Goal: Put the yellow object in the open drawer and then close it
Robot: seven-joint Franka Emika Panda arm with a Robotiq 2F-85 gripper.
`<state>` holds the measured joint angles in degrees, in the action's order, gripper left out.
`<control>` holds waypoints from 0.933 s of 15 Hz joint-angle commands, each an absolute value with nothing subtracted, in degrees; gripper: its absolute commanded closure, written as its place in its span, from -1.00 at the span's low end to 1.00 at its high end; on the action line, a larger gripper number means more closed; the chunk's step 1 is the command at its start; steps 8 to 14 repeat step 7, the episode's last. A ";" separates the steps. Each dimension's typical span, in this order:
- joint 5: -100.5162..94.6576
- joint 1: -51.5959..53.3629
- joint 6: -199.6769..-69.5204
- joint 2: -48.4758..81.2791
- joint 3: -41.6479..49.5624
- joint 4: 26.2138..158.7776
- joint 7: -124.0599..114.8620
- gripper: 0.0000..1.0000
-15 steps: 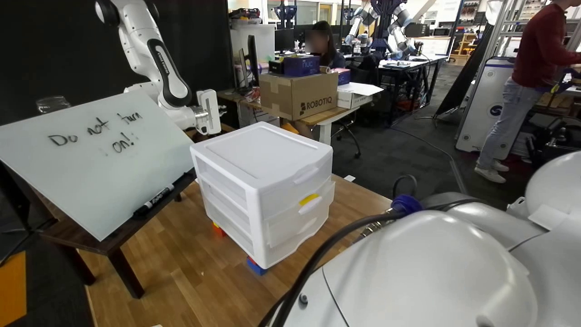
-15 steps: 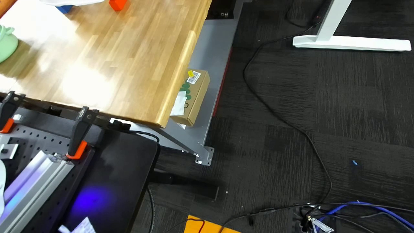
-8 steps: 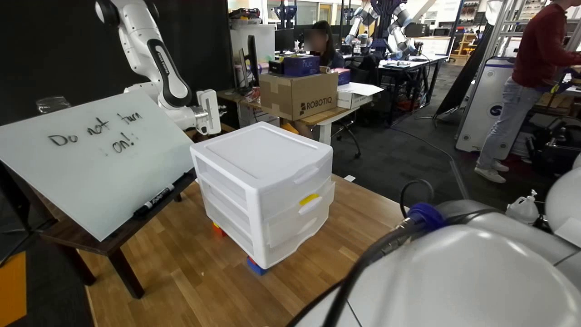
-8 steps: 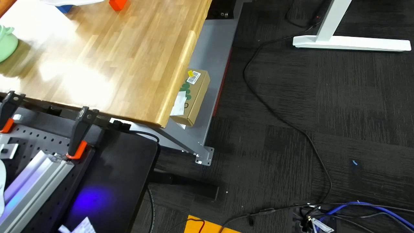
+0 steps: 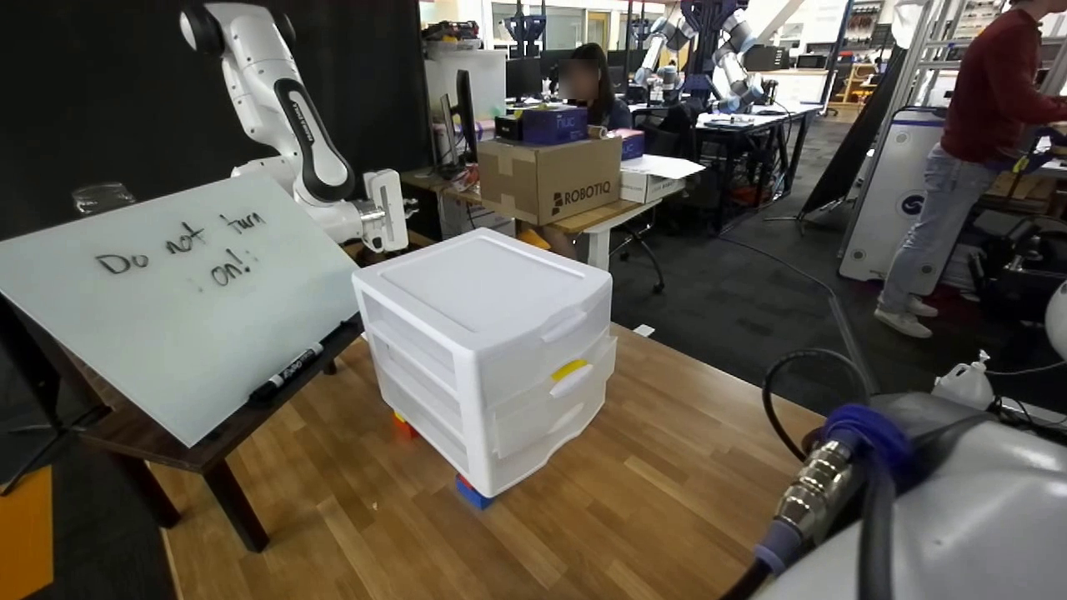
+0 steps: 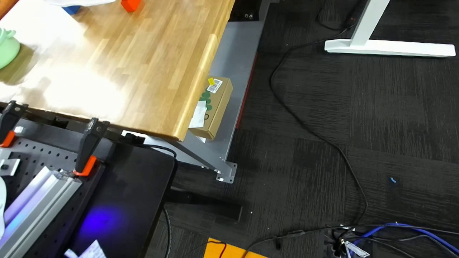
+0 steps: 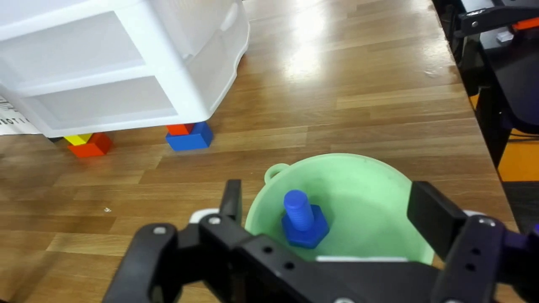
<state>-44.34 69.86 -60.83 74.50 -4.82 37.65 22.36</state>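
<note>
The yellow object [image 5: 569, 369] shows at a handle [image 5: 572, 382] of the white drawer unit [image 5: 483, 283]. In the wrist view, wooden tabletop [image 7: 379, 105] stretches from the unit to its right edge; the gripper [image 7: 328, 205], jaws wide apart, frames the green bowl [image 7: 370, 202].

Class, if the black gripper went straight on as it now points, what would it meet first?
Probably the round light-green bowl, though the blue hex-headed bolt inside might come first; depth is unclear.

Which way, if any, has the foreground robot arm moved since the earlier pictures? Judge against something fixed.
Yes: in an exterior view, the foreground arm has shifted toward the picture's lower right, away from the plastic drawers.
</note>
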 commanded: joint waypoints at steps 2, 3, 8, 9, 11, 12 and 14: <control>-43.15 70.28 -60.62 75.44 -3.06 36.11 22.84 -1.00; -43.15 70.21 -60.62 75.43 -3.06 36.11 22.81 -1.00; -43.15 70.23 -60.62 75.43 -3.06 36.11 22.76 -1.00; -43.15 70.23 -60.62 75.43 -3.06 36.11 22.76 -1.00; -43.15 70.23 -60.62 75.43 -3.06 36.11 22.76 -1.00; -43.15 70.23 -60.62 75.43 -3.06 36.11 22.76 -1.00; -43.15 70.23 -60.62 75.43 -3.06 36.11 22.76 -1.00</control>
